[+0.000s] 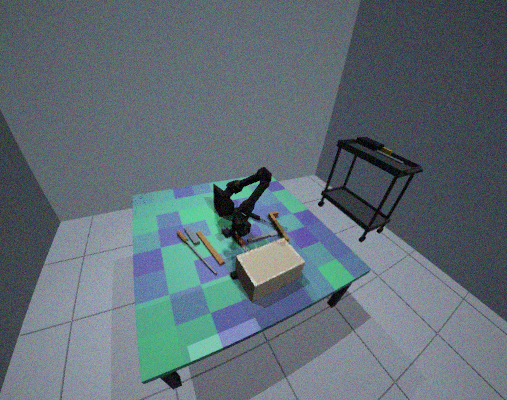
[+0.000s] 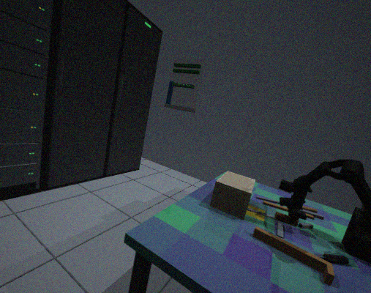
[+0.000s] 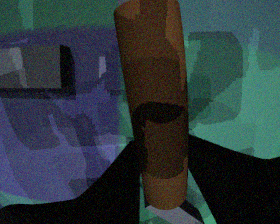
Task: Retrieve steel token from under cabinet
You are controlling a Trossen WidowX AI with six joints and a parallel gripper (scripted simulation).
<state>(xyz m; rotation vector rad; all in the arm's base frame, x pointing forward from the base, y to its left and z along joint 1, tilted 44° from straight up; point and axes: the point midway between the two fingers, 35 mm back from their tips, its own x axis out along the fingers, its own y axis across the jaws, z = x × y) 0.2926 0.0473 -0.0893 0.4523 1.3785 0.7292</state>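
Observation:
The beige cabinet (image 1: 269, 267) (image 2: 230, 195) stands on the table. The steel token is not visible, and the vent slots cannot be made out. A yellow marked area (image 2: 255, 215) shows partly beside the cabinet's foot in the exterior view. My gripper (image 1: 240, 237) (image 2: 293, 217) (image 3: 157, 142) is shut on a brown wooden handle (image 3: 153, 80), low over the table on the arm's side of the cabinet. The handle runs up between the fingers in the wrist view. The tool's far end is hidden there.
A grey bar (image 1: 262, 237) (image 2: 279, 229) lies close to the gripper. A wooden hooked stick (image 1: 280, 228) (image 2: 294, 250) lies to one side. On the other side lie a wooden strip (image 1: 210, 248), a thin rod with an orange handle (image 1: 199, 256) and a short grey piece (image 1: 191, 236).

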